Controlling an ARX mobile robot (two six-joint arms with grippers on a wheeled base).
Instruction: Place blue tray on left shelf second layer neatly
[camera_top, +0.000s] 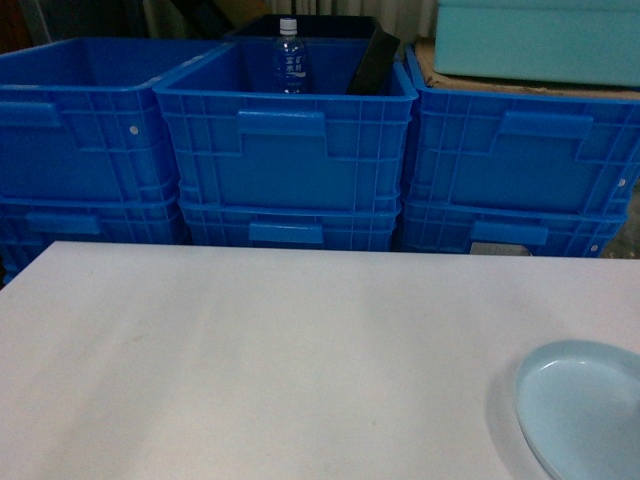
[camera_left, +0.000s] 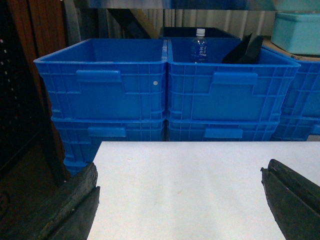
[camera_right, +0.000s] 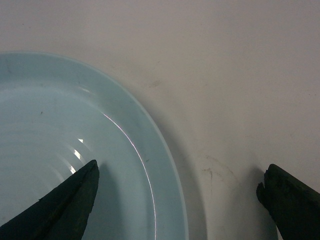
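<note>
Your right gripper (camera_right: 177, 200) gapes astride the blue tray (camera_right: 65, 150) rim; left gripper (camera_left: 180, 200) released; a bottle (camera_top: 289, 56) stands in the middle crate (camera_top: 290, 140).

The blue tray (camera_top: 585, 405) is cut off by the head view's right and near edges, only its far-left arc showing, and in the right wrist view it runs out past the left and near edges too. No tips of the right gripper (camera_right: 177, 200) or left gripper poke in at the head view's near edge, arms out of frame. Far back, the bottle (camera_top: 289, 57) label is too small to read, its base hidden inside the crate (camera_top: 285, 140).
</note>
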